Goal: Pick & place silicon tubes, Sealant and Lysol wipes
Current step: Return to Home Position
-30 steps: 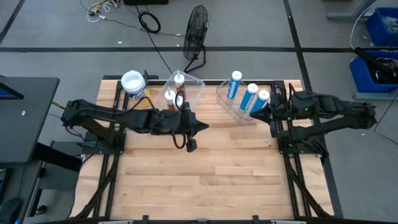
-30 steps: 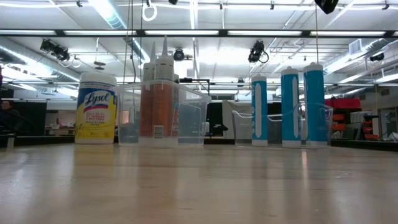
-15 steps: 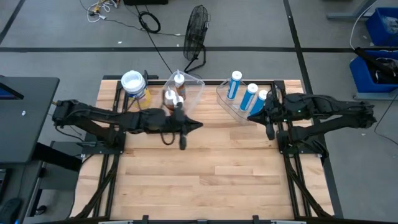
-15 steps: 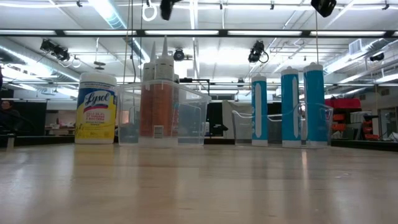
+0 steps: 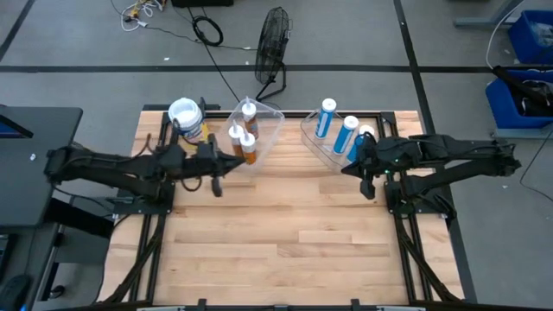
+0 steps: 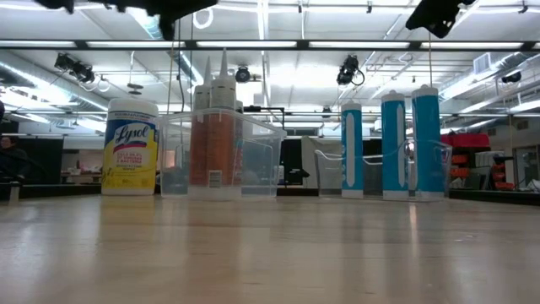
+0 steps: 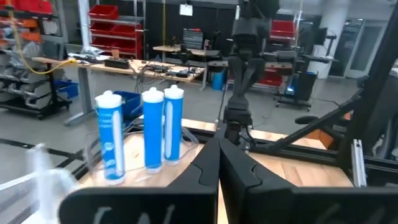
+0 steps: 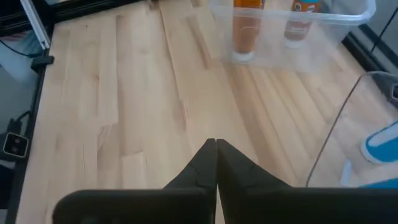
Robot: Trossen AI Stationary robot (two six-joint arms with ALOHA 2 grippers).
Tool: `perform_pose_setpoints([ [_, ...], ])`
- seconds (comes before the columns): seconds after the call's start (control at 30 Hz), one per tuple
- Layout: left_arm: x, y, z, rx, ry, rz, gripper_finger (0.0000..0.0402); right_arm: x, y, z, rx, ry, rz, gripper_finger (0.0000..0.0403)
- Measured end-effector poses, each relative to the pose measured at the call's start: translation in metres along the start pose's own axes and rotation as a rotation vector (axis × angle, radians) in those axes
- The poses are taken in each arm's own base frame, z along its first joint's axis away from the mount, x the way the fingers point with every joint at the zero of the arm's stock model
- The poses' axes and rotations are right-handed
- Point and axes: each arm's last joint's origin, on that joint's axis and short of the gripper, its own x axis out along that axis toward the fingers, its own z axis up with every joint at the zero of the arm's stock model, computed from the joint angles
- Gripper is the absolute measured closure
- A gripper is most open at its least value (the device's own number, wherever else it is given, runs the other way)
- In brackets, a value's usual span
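Lysol wipes [image 5: 185, 115]: stout yellow canister, wide white lid on, upright, just beside the left clear bin [image 5: 275, 113].
Silicone tubes [image 5: 248, 145]: orange-brown, white nozzles, seemingly three, upright inside that bin.
Sealant [image 5: 327, 117]: three blue tubes, upright in the right clear bin [image 5: 308, 130].

Grey floor [image 5: 346, 34] — fan [image 5: 273, 39], red shelving [image 7: 106, 28].

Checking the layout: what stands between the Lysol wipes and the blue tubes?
A clear bin holding orange tubes; the low view shows it between the Lysol wipes and blue tubes.

smooth wooden table [image 5: 285, 233]; clear plastic bin [image 5: 273, 122]
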Motion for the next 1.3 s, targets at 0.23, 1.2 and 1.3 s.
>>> perform_pose_setpoints([
  [0.23,-0.041,0.017,-0.017,-0.017,-0.063,0.025,0.0397,0.004,0.004,0.013,-0.005,-0.111,0.023,0.0400],
  [1.2,-0.109,0.038,-0.091,-0.170,-0.217,-0.021,0.0398,0.030,0.008,0.026,0.111,-0.151,-0.039,0.0399],
  [1.3,-0.110,0.039,-0.098,-0.192,-0.216,-0.023,0.0398,0.030,0.008,0.026,0.115,-0.151,-0.038,0.0399],
])
